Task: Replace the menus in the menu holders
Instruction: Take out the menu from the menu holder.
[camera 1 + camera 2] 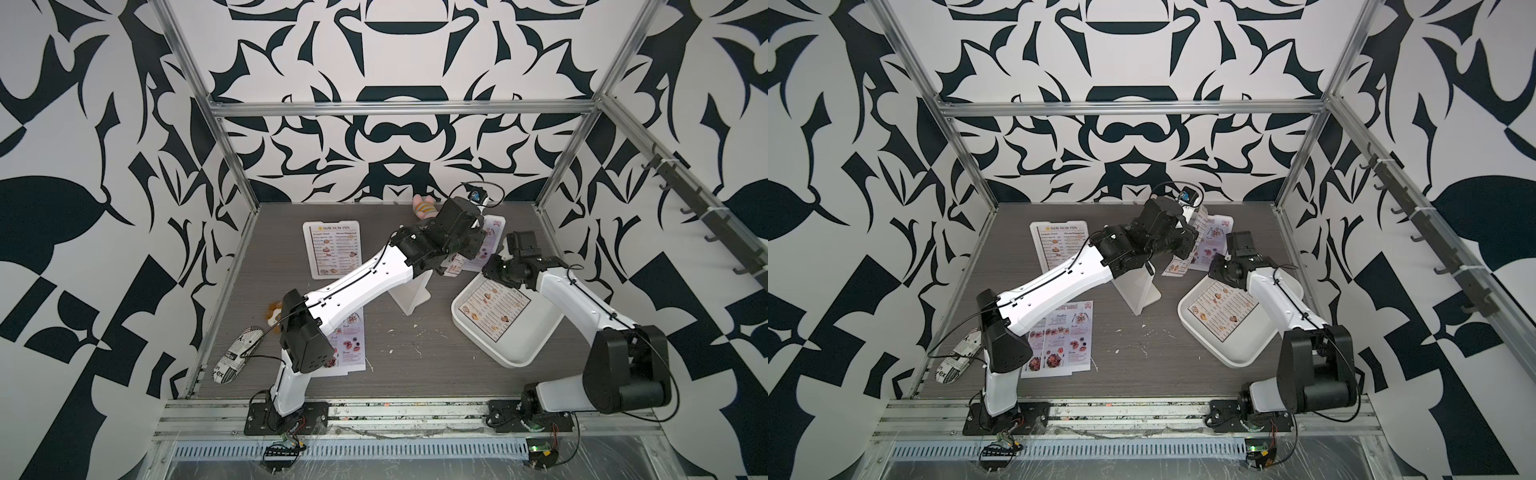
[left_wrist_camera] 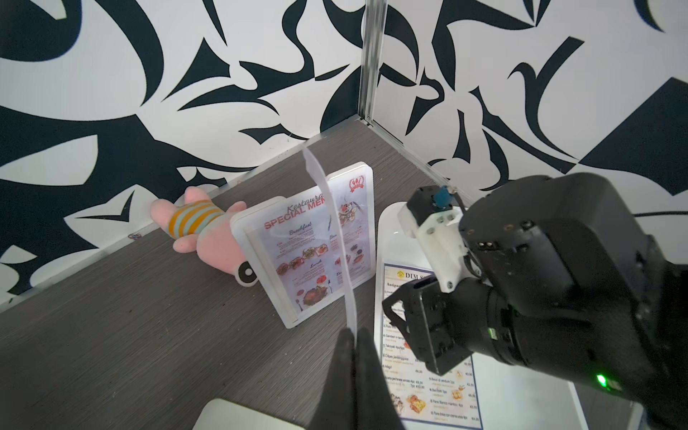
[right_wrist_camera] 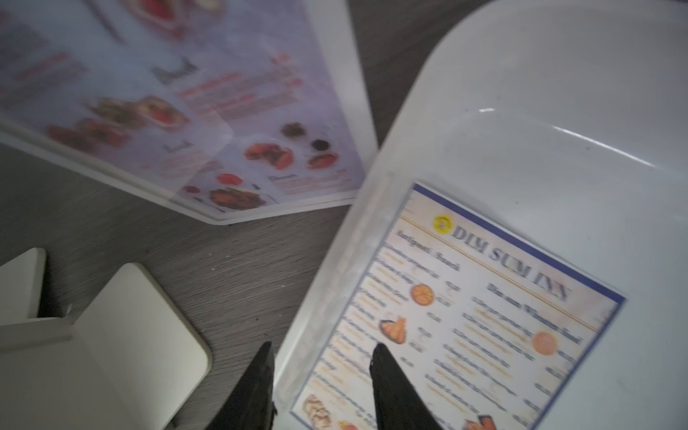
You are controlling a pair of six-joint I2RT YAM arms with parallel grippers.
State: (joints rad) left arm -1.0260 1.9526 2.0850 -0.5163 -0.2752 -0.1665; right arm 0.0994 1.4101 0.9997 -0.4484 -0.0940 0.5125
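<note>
Left fingers (image 2: pixel 342 365) clamped shut on one edge of a thin, glossy, bowed sheet (image 2: pixel 348 298), seen edge-on, print unreadable. Right fingers (image 3: pixel 394 391) parted and empty, straddling the rim of a smooth white rounded-square tray (image 3: pixel 558 111), one tip above the single dark-bordered DIM SUM INN sheet (image 3: pixel 484 316) lying flat inside. Just beyond that bowed sheet, an upright holder (image 2: pixel 240 232) of white plastic with rounded corners, one lavender SPECIAL MENU sheet (image 2: pixel 298 268) in it. Under the left arm, a middle holder (image 1: pixel 411 297), matte white, slanted foot showing, contents hidden. Far left, a third holder (image 1: pixel 307 241) framing a second DIM SUM INN sheet (image 1: pixel 334 251). Flat on the grey wood-grain bench (image 1: pixel 415 365), two overlapping loose SPECIAL MENU sheets (image 1: pixel 1073 332). Three holders, six sheets, one tray. Against the back wall, one soft pink plush toy (image 2: pixel 208 242).
</note>
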